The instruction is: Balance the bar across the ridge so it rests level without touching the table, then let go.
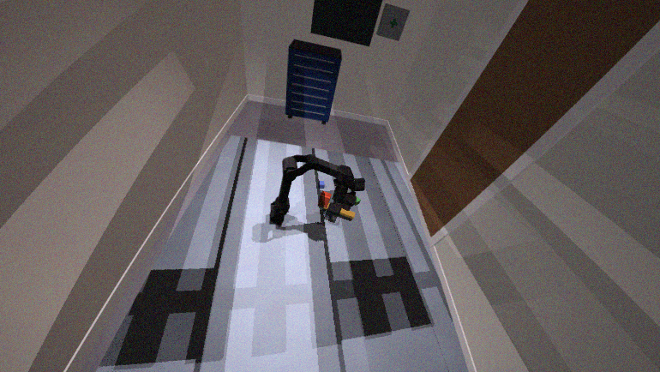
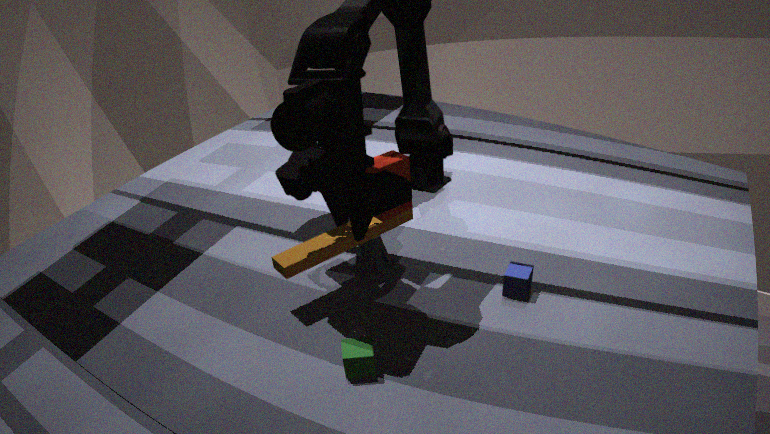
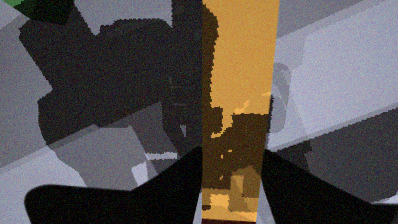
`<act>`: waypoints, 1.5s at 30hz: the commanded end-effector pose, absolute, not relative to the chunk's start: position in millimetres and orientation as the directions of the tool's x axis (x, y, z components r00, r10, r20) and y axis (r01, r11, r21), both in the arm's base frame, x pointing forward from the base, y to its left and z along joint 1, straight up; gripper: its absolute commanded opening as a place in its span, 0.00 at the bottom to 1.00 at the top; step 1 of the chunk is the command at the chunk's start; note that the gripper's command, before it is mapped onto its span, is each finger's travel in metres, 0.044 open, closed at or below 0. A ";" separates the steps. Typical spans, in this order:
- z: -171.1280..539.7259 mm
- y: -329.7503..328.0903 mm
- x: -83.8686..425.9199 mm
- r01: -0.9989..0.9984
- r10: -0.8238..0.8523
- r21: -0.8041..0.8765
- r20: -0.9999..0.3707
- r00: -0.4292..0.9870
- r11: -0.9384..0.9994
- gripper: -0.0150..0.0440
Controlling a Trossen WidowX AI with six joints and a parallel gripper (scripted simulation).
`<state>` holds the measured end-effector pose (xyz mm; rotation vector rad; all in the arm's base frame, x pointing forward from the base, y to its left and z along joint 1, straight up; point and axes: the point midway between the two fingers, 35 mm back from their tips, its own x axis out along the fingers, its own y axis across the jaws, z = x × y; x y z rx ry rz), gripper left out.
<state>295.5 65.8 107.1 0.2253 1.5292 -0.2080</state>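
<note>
One long yellow bar (image 1: 347, 214) (image 2: 310, 253) (image 3: 242, 60) was gripped between the black fingers of the gripper (image 1: 333, 211) (image 2: 360, 229) (image 3: 230, 154), above the dark ridge (image 2: 372, 258). It was straight, narrow and square-edged, bright orange-yellow where lit and brown under patchy shadow. In the exterior view it ran from the near left, where its end stuck out freely, to the far right, where a red block (image 1: 325, 199) (image 2: 392, 160) sat on it. Whether the bar touched the ridge could not be told. A green block (image 1: 357, 200) (image 2: 358, 362) (image 3: 11, 2) lay nearer, and a blue block (image 1: 321, 184) (image 2: 518, 281) lay to the right, both apart from the bar.
</note>
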 end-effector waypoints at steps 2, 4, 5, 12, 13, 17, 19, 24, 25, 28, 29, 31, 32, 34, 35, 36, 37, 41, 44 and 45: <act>107.1 65.8 295.4 0.273 0.007 0.015 -0.999 0.032 0.962 0.34; 107.1 65.8 295.4 0.273 0.007 0.015 -0.999 0.032 0.962 0.43; 107.1 65.8 295.4 0.273 0.007 0.015 -0.999 0.032 0.962 0.48; 107.1 65.8 295.4 0.273 0.007 0.015 -0.999 0.032 0.962 0.54; 107.1 65.8 295.4 0.273 0.007 0.015 -0.999 0.032 0.962 0.54; 107.1 65.8 295.4 0.273 0.007 0.015 -0.999 0.032 0.962 0.54; 107.1 65.8 295.4 0.273 0.007 0.015 -0.999 0.032 0.962 0.54; 107.1 65.8 295.4 0.273 0.007 0.015 -0.999 0.032 0.962 0.54; 107.1 65.8 295.4 0.273 0.007 0.015 -0.999 0.032 0.962 0.54; 107.1 65.8 295.4 0.273 0.007 0.015 -0.999 0.032 0.962 0.54; 107.1 65.8 295.4 0.273 0.007 0.015 -0.999 0.032 0.962 0.54; 107.1 65.8 295.4 0.273 0.007 0.015 -0.999 0.032 0.962 0.54; 107.1 65.8 295.4 0.273 0.007 0.015 -0.999 0.032 0.962 0.54; 107.1 65.8 295.4 0.273 0.007 0.015 -0.999 0.032 0.962 0.54; 107.1 65.8 295.4 0.273 0.007 0.015 -0.999 0.032 0.962 0.54; 107.1 65.8 295.4 0.273 0.007 0.015 -0.999 0.032 0.962 0.54; 107.1 65.8 295.4 0.273 0.007 0.015 -0.999 0.032 0.962 0.54; 107.1 65.8 295.4 0.273 0.007 0.015 -0.999 0.032 0.962 0.55; 107.1 65.8 295.4 0.273 0.007 0.015 -0.999 0.032 0.962 0.55; 107.1 65.8 295.4 0.273 0.007 0.015 -0.999 0.032 0.962 0.55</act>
